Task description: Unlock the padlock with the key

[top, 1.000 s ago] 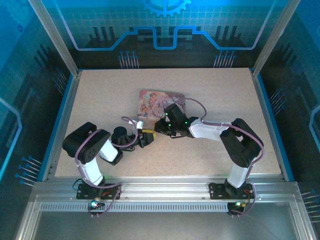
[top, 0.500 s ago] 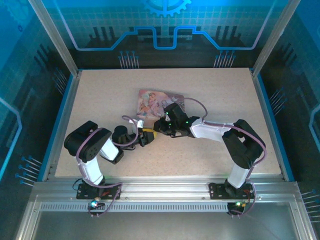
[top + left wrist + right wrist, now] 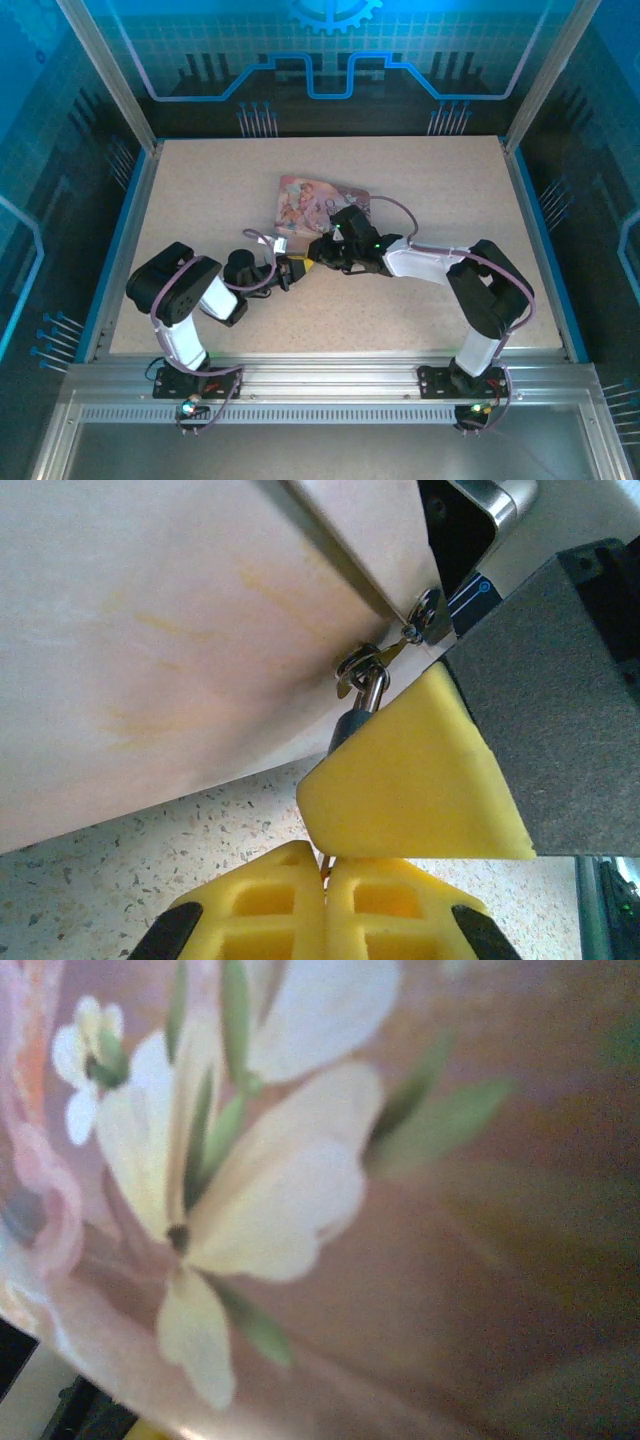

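Metal makes the tiny dark-blue padlock with a thin silvery loop [image 3: 362, 695] hard, light and slippery, I think, so a push would make it swing. It hangs on the clasp of the pink picture tin box [image 3: 305, 200]. The best place to hold is its little body. The left gripper [image 3: 326, 880] has its yellow foam fingers pressed tight together just under the lock, pinching a thin sliver, likely the tiny dark-grey metal key [image 3: 325, 864]. One yellow pad [image 3: 410, 780] of the right gripper [image 3: 320, 250] touches the lock's body. I cannot tell how wide that gripper stands.

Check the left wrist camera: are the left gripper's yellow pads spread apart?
No, the left gripper has its two yellow pads pressed flat against each other, with no gap between them.
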Available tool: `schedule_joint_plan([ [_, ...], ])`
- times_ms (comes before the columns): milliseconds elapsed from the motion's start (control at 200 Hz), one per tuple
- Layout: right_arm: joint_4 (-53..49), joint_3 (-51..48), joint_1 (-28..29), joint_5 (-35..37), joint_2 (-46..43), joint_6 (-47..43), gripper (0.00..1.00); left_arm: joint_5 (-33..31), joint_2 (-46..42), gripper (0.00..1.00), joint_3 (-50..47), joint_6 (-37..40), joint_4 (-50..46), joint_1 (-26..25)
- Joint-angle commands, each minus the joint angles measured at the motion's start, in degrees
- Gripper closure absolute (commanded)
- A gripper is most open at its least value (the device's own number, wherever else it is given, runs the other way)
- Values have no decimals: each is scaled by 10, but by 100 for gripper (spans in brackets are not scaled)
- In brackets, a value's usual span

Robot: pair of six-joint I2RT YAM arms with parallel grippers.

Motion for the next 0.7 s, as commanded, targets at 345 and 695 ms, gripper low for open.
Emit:
schedule_joint_plan([
  [345,62,-55,-7,8,-40,52,41,-11,11,100,-6,-52,19,2],
  [695,176,-163,-7,68,-54,124,39,-8,23,100,-7,-82,19,1],
])
